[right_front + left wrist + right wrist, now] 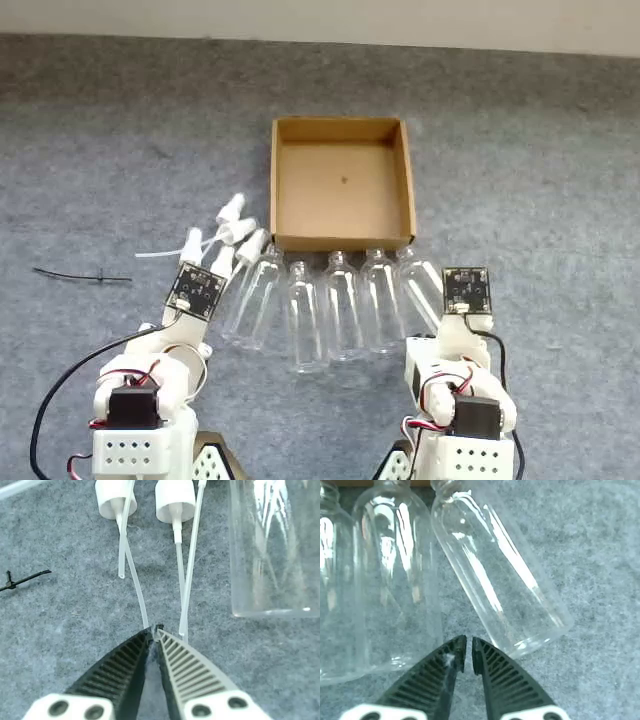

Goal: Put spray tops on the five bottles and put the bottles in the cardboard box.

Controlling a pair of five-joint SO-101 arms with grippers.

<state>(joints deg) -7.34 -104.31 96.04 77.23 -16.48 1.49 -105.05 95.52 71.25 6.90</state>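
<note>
High view, five clear bottles [345, 305] lying in row, beside cardboard box [340, 241]

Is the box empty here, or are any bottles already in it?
Empty. In the high view the box has a bare floor, and all five bottles lie in a row outside it.

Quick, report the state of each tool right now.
Left tool: closed, holding nothing.
Right tool: closed, holding nothing.
</note>
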